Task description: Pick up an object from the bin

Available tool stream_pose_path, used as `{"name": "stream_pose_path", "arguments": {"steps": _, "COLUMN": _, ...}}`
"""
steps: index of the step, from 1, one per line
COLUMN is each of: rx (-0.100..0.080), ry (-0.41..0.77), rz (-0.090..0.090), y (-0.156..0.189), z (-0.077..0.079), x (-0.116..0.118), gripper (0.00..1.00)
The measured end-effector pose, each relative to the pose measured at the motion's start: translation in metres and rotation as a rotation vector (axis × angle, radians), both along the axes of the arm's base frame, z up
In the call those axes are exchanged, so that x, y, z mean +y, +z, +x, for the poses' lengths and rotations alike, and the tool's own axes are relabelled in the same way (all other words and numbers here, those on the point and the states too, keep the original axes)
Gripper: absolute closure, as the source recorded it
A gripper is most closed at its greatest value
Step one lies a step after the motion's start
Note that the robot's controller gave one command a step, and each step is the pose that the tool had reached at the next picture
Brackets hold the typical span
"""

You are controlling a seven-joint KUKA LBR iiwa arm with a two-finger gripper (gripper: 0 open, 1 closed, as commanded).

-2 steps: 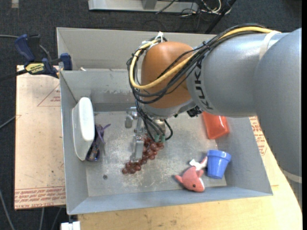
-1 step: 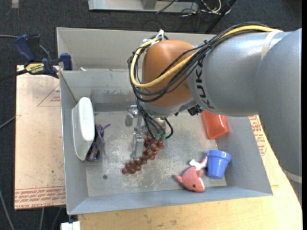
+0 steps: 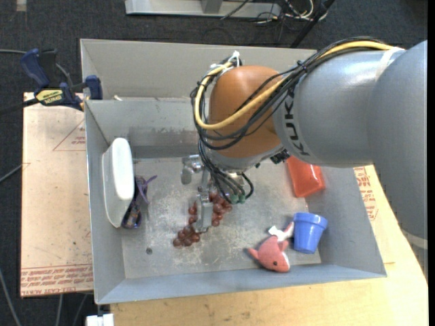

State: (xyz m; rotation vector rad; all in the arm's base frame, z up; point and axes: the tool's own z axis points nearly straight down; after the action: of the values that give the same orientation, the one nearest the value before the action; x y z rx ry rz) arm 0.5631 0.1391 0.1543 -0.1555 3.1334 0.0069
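My gripper (image 3: 203, 214) reaches down in the middle of the bin, right onto a bunch of dark red toy grapes (image 3: 188, 235). The bunch runs from under the gripper toward the front left, and its upper part is hidden by the gripper. A pink plush animal (image 3: 272, 255) lies at the front right of the gripper, beside a small blue cup (image 3: 309, 231).
A white brush with purple bristles (image 3: 119, 179) leans along the bin's left wall. An orange block (image 3: 304, 177) lies at the right, partly under the arm. The arm's orange dome and cables cover the back middle of the bin.
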Motion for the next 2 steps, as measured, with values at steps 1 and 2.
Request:
{"name": "stream_pose_path", "arguments": {"steps": 1, "rx": 0.003, "ry": 0.194, "rz": -0.002, "y": -0.0752, "z": -0.0260, "x": -0.0523, "gripper": 1.00}}
{"name": "stream_pose_path", "arguments": {"steps": 2, "rx": 0.003, "ry": 0.194, "rz": -0.002, "y": -0.0752, "z": -0.0260, "x": -0.0523, "gripper": 1.00}}
